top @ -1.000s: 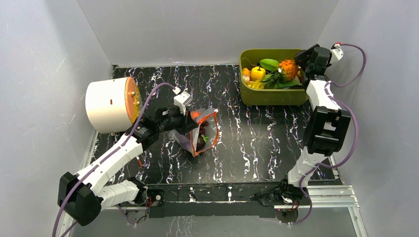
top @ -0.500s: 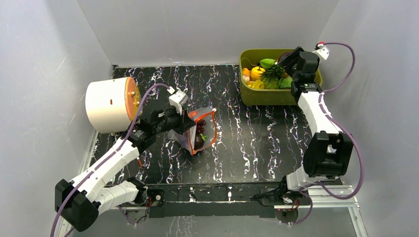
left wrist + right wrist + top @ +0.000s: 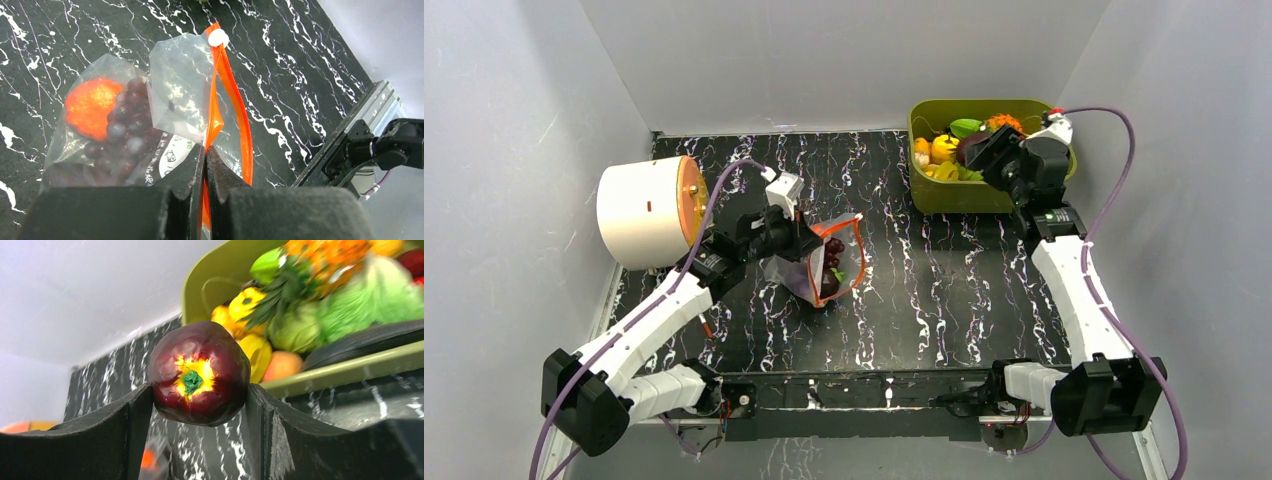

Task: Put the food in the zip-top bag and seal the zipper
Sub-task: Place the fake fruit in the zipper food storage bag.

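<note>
Maroon round fruit [image 3: 200, 374], 1 piece, sits clamped between the right gripper [image 3: 987, 155]'s 2 fingers over the olive-green bin [image 3: 984, 197]'s near wall. Left gripper [image 3: 205, 150] is pinched tight on the zipper [image 3: 227, 85] of 1 zip-top bag [image 3: 180, 85] mid-table; the bag contains 1 grape bunch [image 3: 127, 125] and 1 orange-red piece [image 3: 92, 107].

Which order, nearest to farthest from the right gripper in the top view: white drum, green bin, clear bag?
1. green bin, back right corner, overlapping the right gripper in this view.
2. clear bag, mid-table, left of centre.
3. white drum, far left edge.
</note>
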Controlling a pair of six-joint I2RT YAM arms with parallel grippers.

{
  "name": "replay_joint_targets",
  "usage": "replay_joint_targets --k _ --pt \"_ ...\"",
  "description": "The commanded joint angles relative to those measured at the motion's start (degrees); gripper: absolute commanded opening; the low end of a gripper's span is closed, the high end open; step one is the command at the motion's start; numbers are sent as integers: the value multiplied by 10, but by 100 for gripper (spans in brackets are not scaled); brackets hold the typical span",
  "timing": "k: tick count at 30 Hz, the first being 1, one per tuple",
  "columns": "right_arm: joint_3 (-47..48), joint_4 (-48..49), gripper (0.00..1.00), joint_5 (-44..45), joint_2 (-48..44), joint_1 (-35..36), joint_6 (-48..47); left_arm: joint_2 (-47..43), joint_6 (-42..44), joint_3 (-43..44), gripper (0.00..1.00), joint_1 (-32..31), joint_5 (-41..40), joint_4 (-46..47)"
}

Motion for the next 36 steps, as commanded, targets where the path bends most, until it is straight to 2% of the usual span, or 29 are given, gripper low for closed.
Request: replay_joint_targets --k 1,9,18,28,36 --pt "-18 -17 39 -59 -32 45 8 9 -28 44 0 4 -16 26" --pt "-57 -28 39 -97 -62 154 35 33 -50 70 0 4 -19 32" --pt "-94 -4 39 -84 -65 304 77 41 -76 70 0 4 -10 44" --pt "-110 24 40 -61 -26 382 106 24 -92 66 0 3 20 51" --pt "-110 47 43 -46 27 416 119 9 -119 66 0 4 55 66"
